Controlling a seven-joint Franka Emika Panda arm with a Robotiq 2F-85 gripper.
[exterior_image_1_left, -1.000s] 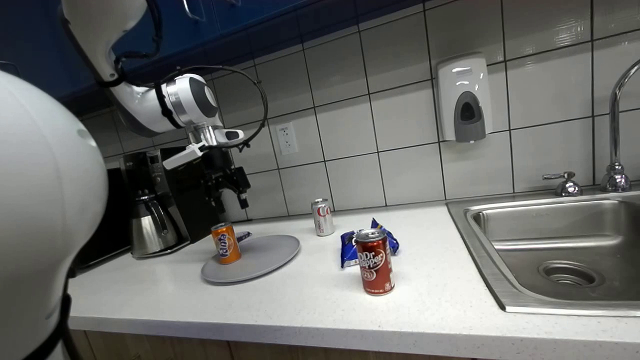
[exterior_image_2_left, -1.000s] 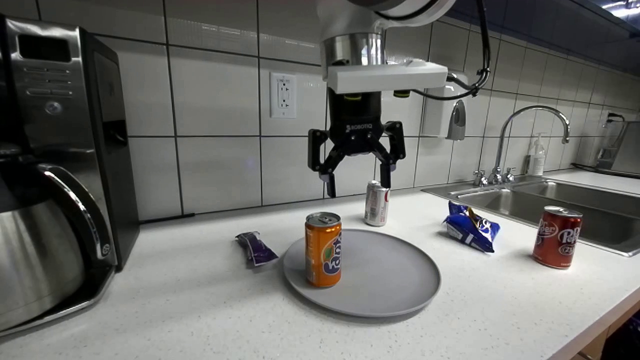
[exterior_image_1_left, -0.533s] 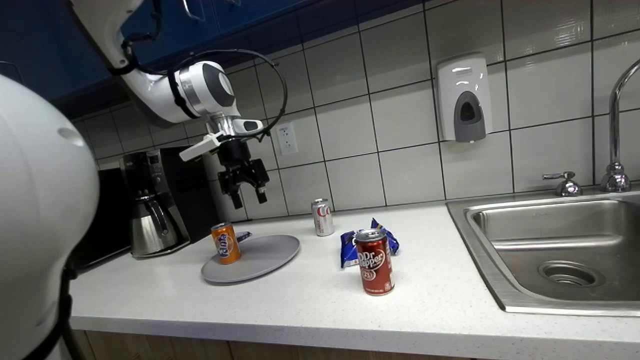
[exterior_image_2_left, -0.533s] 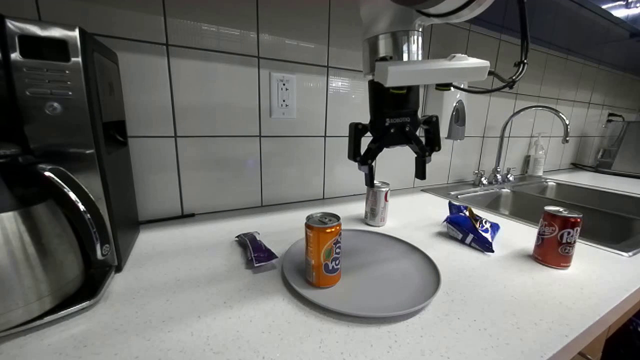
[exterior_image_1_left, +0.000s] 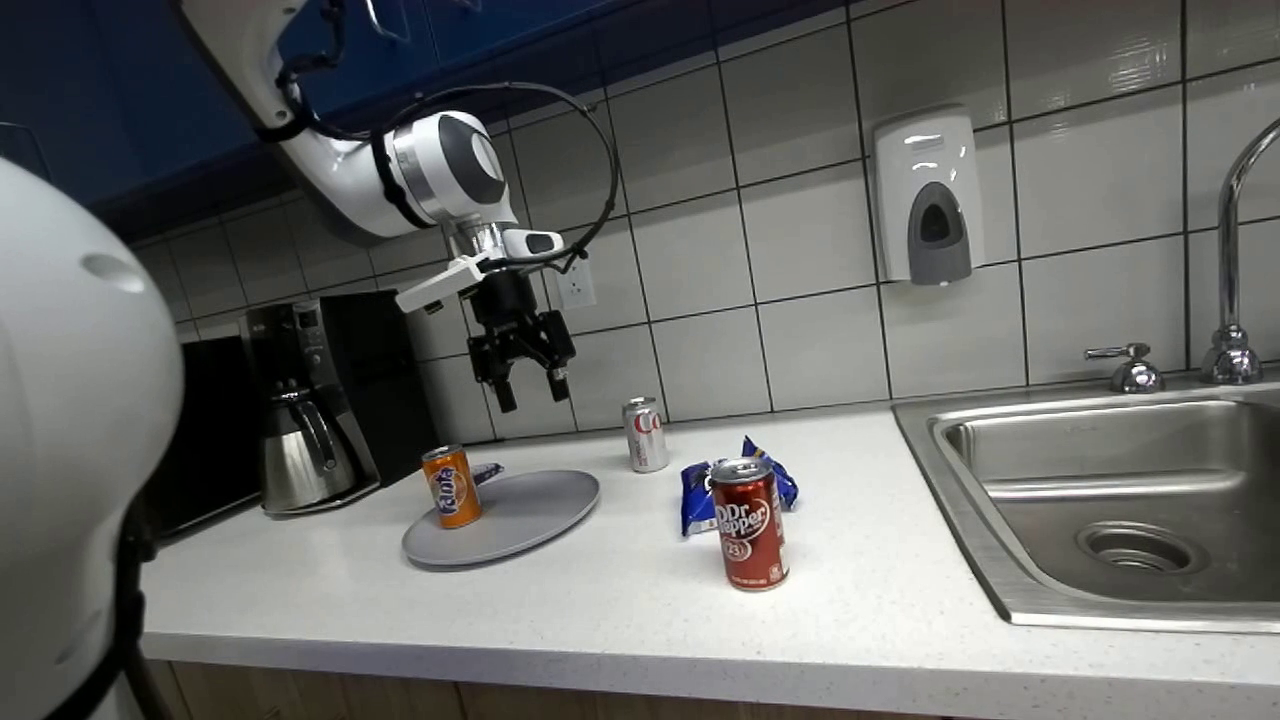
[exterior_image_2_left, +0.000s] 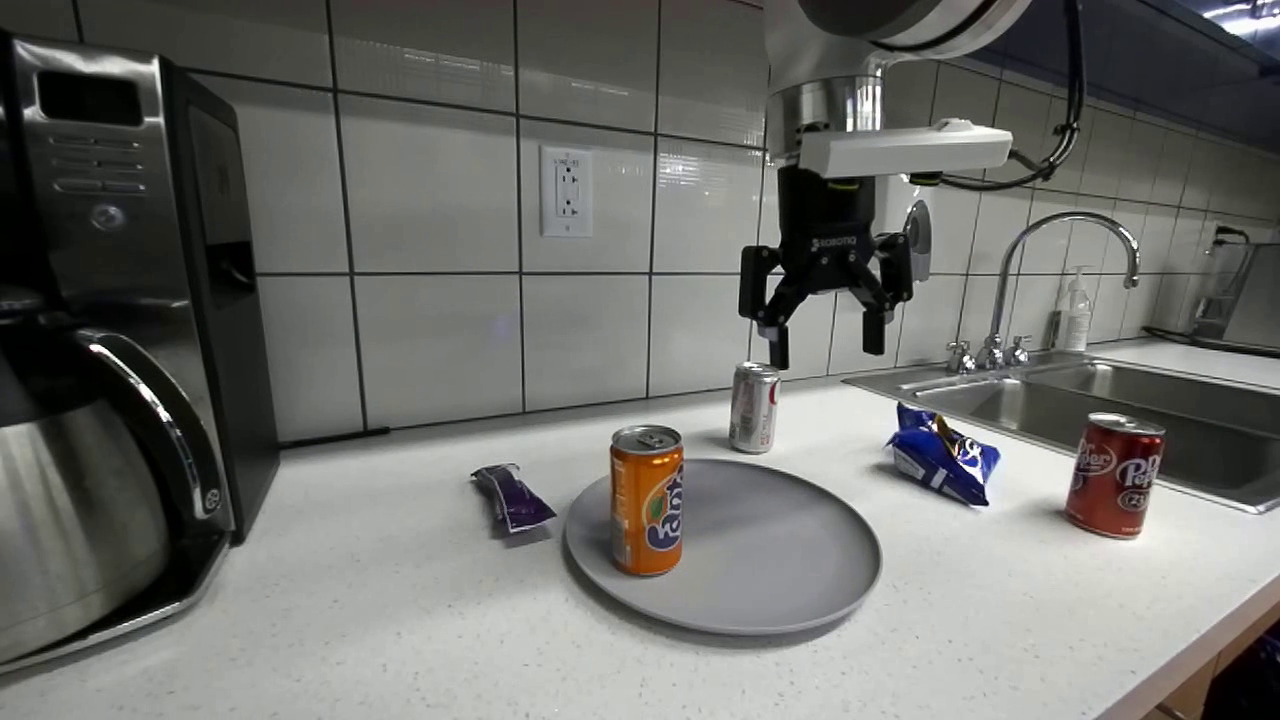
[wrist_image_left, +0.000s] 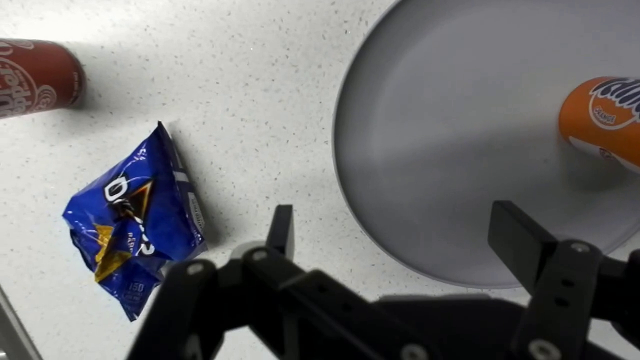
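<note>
Black Robotiq gripper (exterior_image_2_left: 827, 343): shifted right in both exterior views since the earlier frames, while the things below lie as they did; we see its two fingers spread, nothing between them.
Step in hand: we judge it free travel, nothing carried, above the white speckled counter (exterior_image_2_left: 400, 620) and touching nothing.
Next move: any grasp from here would, we think, call for lining up over a thing, then lowering with fingers spread.
Round grey plate (exterior_image_2_left: 780, 585): flat on the counter, to the near side of the gripper; in the wrist view we see its rim through the gap between the fingers.
Orange aluminium Fanta can (exterior_image_2_left: 647, 500): upright on the plate's left part.
Red aluminium Dr Pepper can (exterior_image_2_left: 1115, 475): upright at the right, well apart from the plate.
Purple shiny packet (exterior_image_2_left: 513, 498): lying just left of the plate.
Blue foil Doritos bag (wrist_image_left: 140, 210): crumpled, beyond the red can.
Silver aluminium soda can (exterior_image_2_left: 754, 408): upright beyond the plate; an exterior view sets the gripper's left fingertip just above it, but we cannot tell the true gap.
In the way: a low sideways pass could, we judge, knock the silver can; the white tiled wall (exterior_image_2_left: 430, 340) limits the far side.
</note>
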